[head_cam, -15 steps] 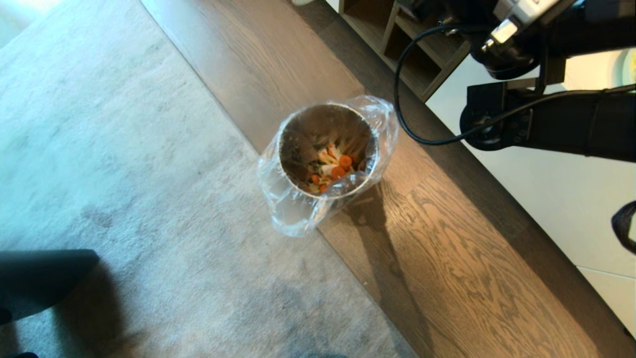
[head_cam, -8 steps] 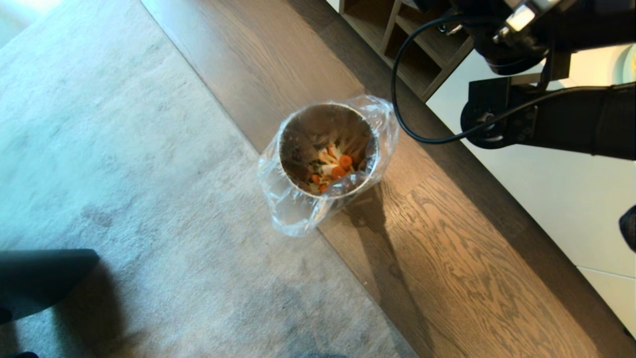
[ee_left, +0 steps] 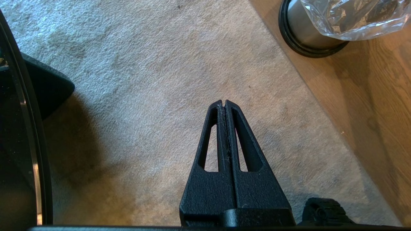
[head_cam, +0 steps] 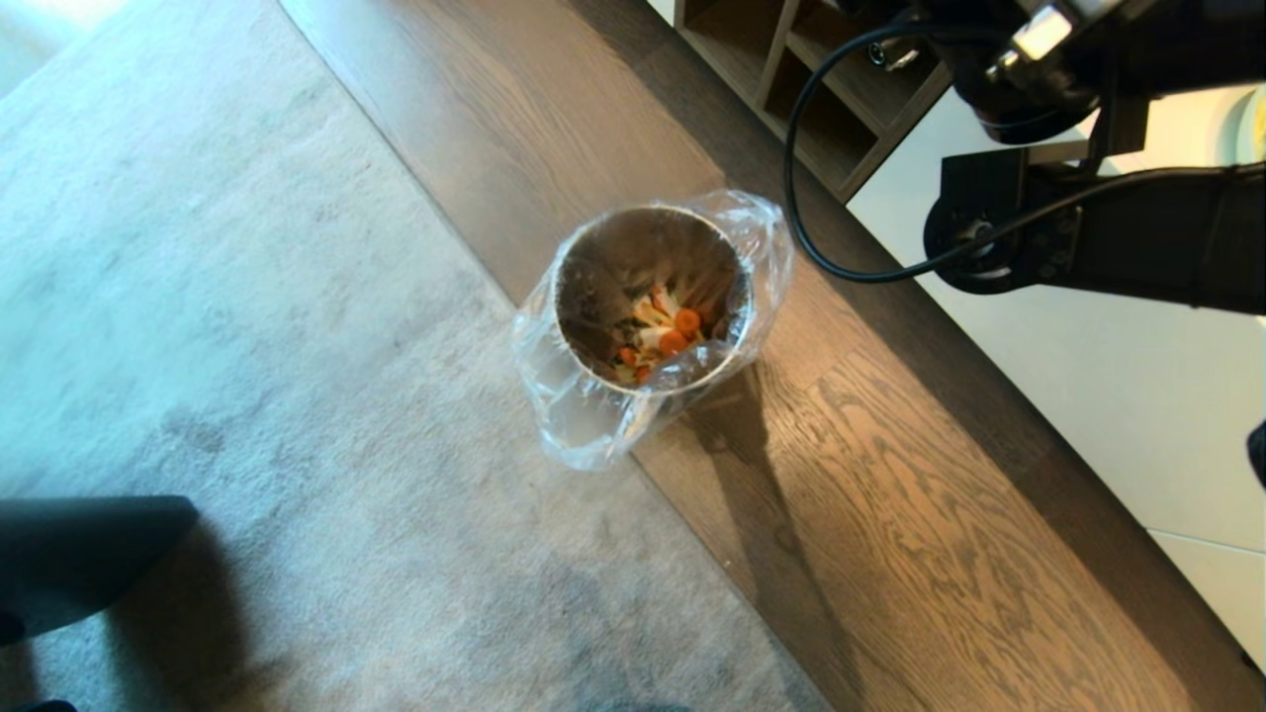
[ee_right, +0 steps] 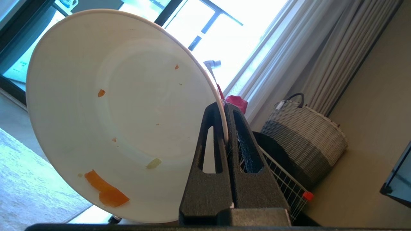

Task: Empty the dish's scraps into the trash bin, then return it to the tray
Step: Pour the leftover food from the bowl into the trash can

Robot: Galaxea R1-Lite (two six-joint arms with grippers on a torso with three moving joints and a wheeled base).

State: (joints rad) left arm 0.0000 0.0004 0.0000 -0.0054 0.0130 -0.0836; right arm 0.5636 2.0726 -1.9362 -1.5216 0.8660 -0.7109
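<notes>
Right gripper (ee_right: 224, 107) clamped tight on the rim of the dish (ee_right: 122, 115), one finger inside the wall, the other outside, jaws nearly together with only the thin white rim between. Dish held up on edge, tilted, its hollow facing the wrist camera. Mostly emptied: a strip of orange carrot (ee_right: 106, 191) stuck low on the inner wall, a pale bit (ee_right: 153, 163) just above it, a few orange specks higher up. Behind the dish a bright window, curtains and a wicker basket (ee_right: 305, 134).

Right arm (head_cam: 1137, 237) at the upper right of the head view, over the white counter edge, well apart from the bin (head_cam: 648, 297); gripper and dish themselves out of that view.

Bin standing on the wood floor (head_cam: 890, 475) at the rug's (head_cam: 247, 346) edge, clear liner folded over its rim. Scraps (head_cam: 663, 331) lying inside at the bottom: orange slices among pale sticks.

Left gripper (ee_left: 224, 104) pressed fully together, holding nothing, hanging idle above the rug, bin base (ee_left: 308, 45) off to one side.

Tray not in sight
</notes>
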